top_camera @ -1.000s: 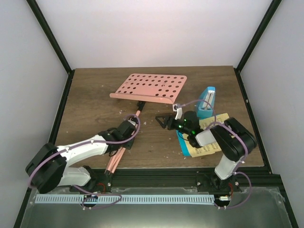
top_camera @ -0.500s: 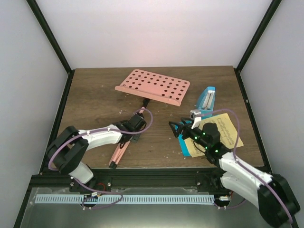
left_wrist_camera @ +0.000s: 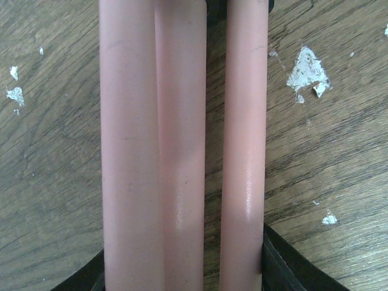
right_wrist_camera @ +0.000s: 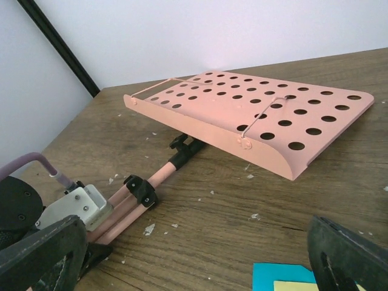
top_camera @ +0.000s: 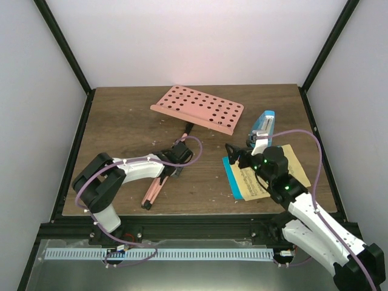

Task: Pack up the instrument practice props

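The salmon-pink music stand (top_camera: 185, 130) lies flat on the scuffed, dark-grained wooden table (top_camera: 121, 121). Its perforated desk (top_camera: 199, 109) is a smooth matte panel punched with rows of round holes, with a curled lip along one long edge and thin wire page holders across its face. It sits toward the far middle of the table. From it a slim shaft with black clamps runs to the folded leg tubes (left_wrist_camera: 182, 151), three glossy round pink bars lying side by side. The left gripper (top_camera: 174, 162) is clamped across this bundle, and its dark fingers (left_wrist_camera: 279, 273) press on the outer tubes from either side. White flecks (left_wrist_camera: 306, 66) of chipped paint dot the wood beside them. The right gripper (top_camera: 232, 156) is spread wide with nothing between its rough black fingers (right_wrist_camera: 42, 254). It hovers over the far left corner of a blue sheet (top_camera: 233, 179), which lies under a yellow printed music sheet (top_camera: 273, 176) at the right. Just beyond them stands the small blue wedge metronome (top_camera: 262, 129) with its clear front
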